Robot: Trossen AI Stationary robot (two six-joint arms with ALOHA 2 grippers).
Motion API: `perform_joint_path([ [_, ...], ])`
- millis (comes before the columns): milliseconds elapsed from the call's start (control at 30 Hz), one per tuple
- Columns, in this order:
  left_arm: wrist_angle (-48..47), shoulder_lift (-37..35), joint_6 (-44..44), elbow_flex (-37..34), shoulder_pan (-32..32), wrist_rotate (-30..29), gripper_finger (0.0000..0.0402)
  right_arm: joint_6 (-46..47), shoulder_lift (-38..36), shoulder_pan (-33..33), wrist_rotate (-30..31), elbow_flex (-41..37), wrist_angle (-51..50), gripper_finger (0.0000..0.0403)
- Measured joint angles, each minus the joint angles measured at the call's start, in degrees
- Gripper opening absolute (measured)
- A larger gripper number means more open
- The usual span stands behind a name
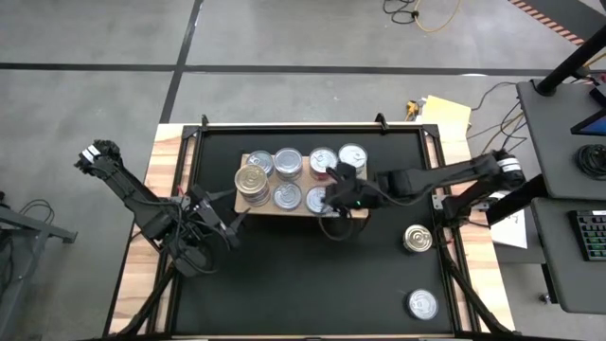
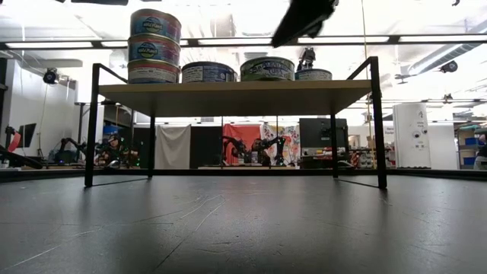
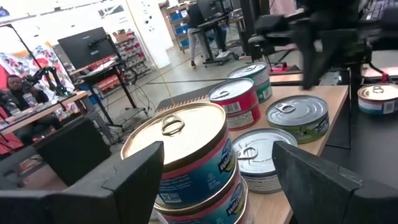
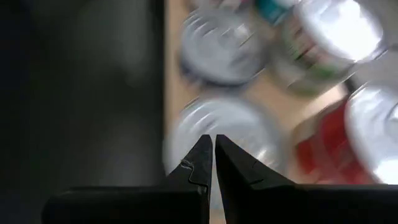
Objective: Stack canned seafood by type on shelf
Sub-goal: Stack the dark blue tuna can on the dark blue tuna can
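The shelf [image 1: 301, 212] is a light-wood board on thin black legs [image 2: 228, 97] at the mat's far middle. Several tins of canned seafood stand on it. A gold-lidded stack of three [image 1: 252, 180] [image 2: 154, 47] is at its left end, with silver-lidded tins [image 1: 288, 163] and a red-labelled one [image 3: 239, 102] beside it. My left gripper [image 1: 230, 224] [image 3: 217, 152] hangs open off the shelf's near left corner, level with the stack [image 3: 180, 149] and short of it. My right gripper [image 1: 333, 197] [image 4: 214, 155] hovers shut above the shelf's right part, holding nothing.
Two loose tins rest on the black mat [image 1: 284, 275] at the right: a gold-lidded one [image 1: 418, 238] and a silver-lidded one [image 1: 422, 303] nearer the front edge. The mat's near half is bare but for its right side. A side desk [image 1: 568, 142] stands off the table's right.
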Motion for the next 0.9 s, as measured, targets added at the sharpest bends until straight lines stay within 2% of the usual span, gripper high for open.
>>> perform_joint_path([
  [333,3.4,4.7,0.6,1.1,0.0,0.4,0.0283,18.9,-2.9,10.0,-1.6,-0.3,-14.1,0.0012],
  [567,3.9,9.8,2.6,6.0,0.0,0.4,0.0283,29.3,-3.8,14.9,-2.4,-0.3,-21.2,0.0012],
  [900,3.4,18.7,6.3,12.8,0.0,0.0,0.0283,53.2,-3.9,20.5,-3.3,-1.3,-36.8,0.0012],
])
